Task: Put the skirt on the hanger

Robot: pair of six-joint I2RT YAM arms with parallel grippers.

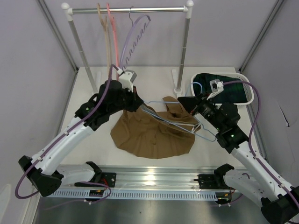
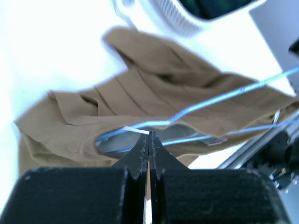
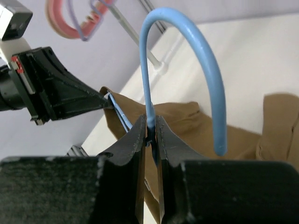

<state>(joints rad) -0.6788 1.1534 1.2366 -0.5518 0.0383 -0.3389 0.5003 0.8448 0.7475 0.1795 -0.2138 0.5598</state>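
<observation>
Fingers first: my right fingers (image 3: 139,140) are nearly closed, clamped on the hanger (image 3: 205,70) at its neck, just below the hook, which curls up and over toward the right. My left fingers (image 2: 142,151) are pressed fully together, tips right at the hanger's left end and a small whitish tag at the skirt (image 2: 154,93) edge. Can't tell if any cloth is pinched betw. them.

Key relation: the hanger runs from my left tips (left) to my right tips (right), at about the same depth, across the skirt. The left end looks tucked into the waist opening, w/ pale lining showing behind the wire, but most of the hanger lies on top of the cloth. The skirt's waist is up off the bench (image 1: 93,79) at my left tips, the rest draping down, centre, mostly near of the hanger line and betw. both arms. The left arm is nearer the waistband opening; the right arm owns the hook.

Pose: the left arm reaches in from near-left, wrist angled toward the right. The right arm comes from near-right, elbow bent, wrist pointing far-left.

My guess: next the waistband needs drawing along the hanger toward the right end, so the left side needs a real grip on cloth.

Further out: basket (image 1: 247,100) w/ dark plaid cloth far-right, rail (image 1: 131,9) w/ spare hangers at the far edge.
</observation>
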